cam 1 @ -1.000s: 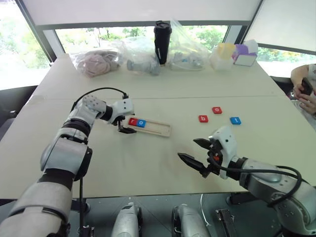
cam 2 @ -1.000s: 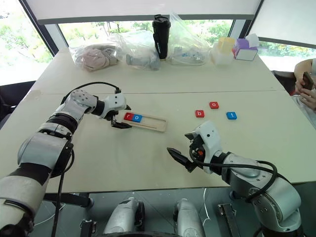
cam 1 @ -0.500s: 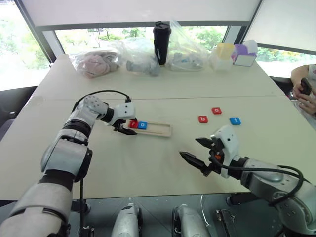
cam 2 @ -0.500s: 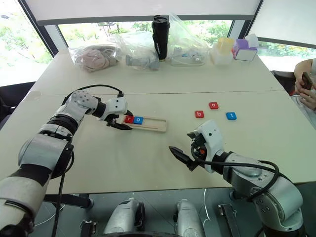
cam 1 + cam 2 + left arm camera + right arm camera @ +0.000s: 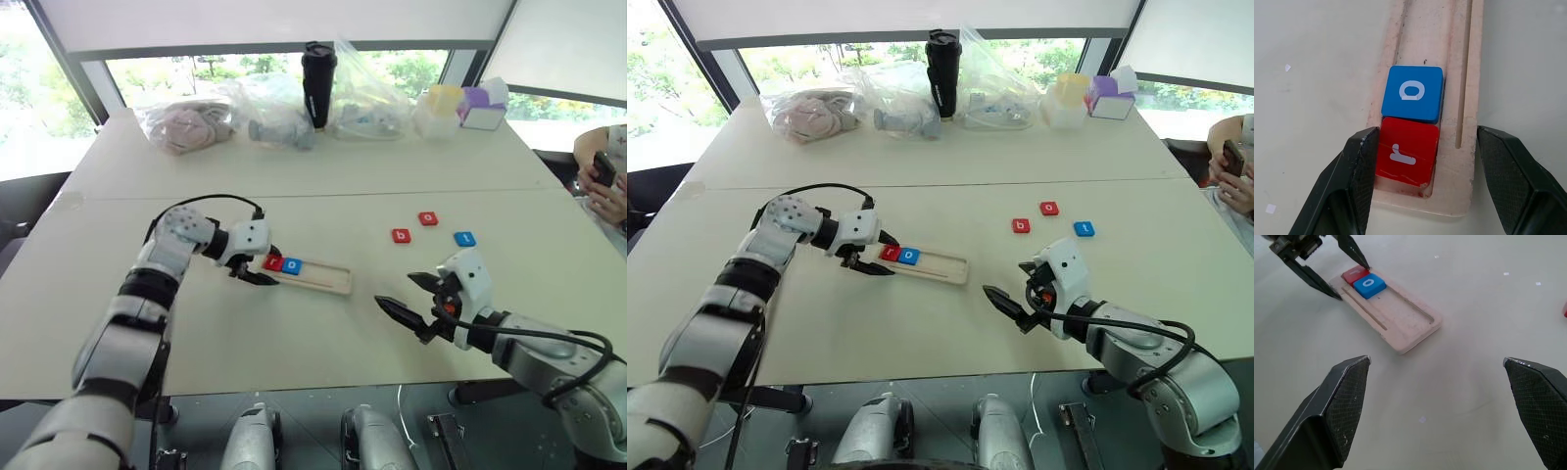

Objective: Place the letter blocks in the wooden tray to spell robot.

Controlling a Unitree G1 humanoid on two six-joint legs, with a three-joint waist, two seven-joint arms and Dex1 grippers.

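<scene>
- Table [image 5: 294, 176]: pale top that carries all the task items. Along its edge far from the wooden tray stand clear plastic bags [image 5: 269, 108] and a black tumbler [image 5: 315, 83].
- Left pincer [image 5: 274, 266]: positioned at the left end of the wooden tray. The fingers are closed across the width of the tray. One finger [image 5: 1359, 166] presses the tray edge beside the red "r" tile. The other finger [image 5: 1503, 166] sits against the opposite edge.
- Right pincer [image 5: 395, 290]: positioned above bare table, to the right of the wooden tray and apart from it. The fingers are spread wide and carry nothing.
- Wooden tray [image 5: 323, 278]: lies flat on the table near its middle. The long axis runs left to right, with the right end angled slightly toward the robot. The right part of the groove is unoccupied.
- Red "r" tile [image 5: 1408, 154]: seated in the groove at the left end of the tray.
- Blue "o" tile [image 5: 1413, 93]: seated in the groove, touching the "r" tile on its right side.
- Red "b" tile [image 5: 402, 235]: flat on the table, right of the tray and farther from the robot.
- Red "o" tile [image 5: 428, 218]: just beyond the "b" tile, farther right of the tray.
- Blue "t" tile [image 5: 465, 238]: farthest right of the tray, apart from the two red tiles.
</scene>
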